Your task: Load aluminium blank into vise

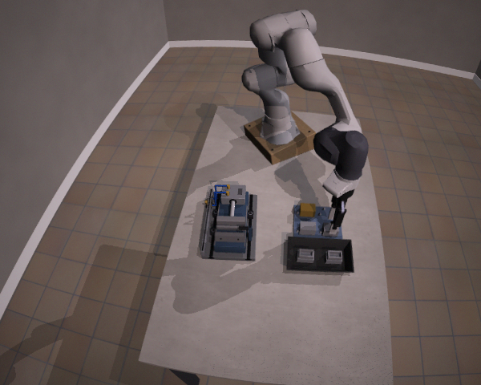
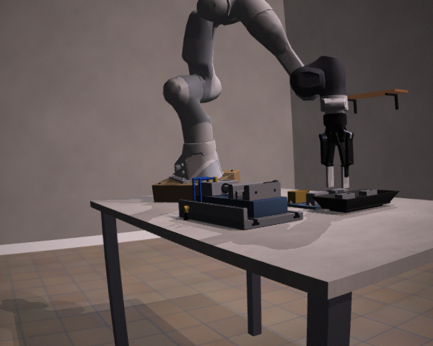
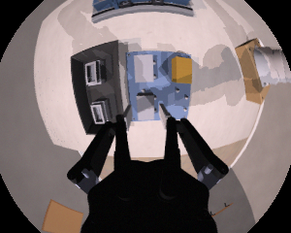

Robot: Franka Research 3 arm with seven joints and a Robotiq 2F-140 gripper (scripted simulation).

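The blue infeed plate (image 1: 320, 216) (image 3: 160, 85) holds a brass blank (image 1: 307, 208) (image 2: 297, 195) (image 3: 180, 68) and two aluminium blanks. One aluminium blank (image 1: 308, 227) (image 3: 145, 68) lies beside the brass one. The other aluminium blank (image 1: 327, 229) (image 3: 145, 100) lies right under my gripper (image 1: 336, 224) (image 2: 338, 184) (image 3: 145, 110). The gripper is partly open and empty, its fingertips just above that blank. The black outfeed tray (image 1: 318, 268) (image 2: 373, 199) (image 3: 79, 91) holds two finished parts (image 1: 305, 255) (image 1: 334, 257) (image 3: 94, 73) (image 3: 98, 113), pocket up. The vise (image 1: 228, 232) (image 2: 247, 207) stands to the left, and I see no blank in its opening.
The arm's wooden base block (image 1: 280, 151) stands at the back of the table. Blue hoses (image 1: 220, 189) (image 2: 198, 186) sit at the vise's far end. A wooden shelf (image 2: 377, 94) hangs on the wall behind the gripper.
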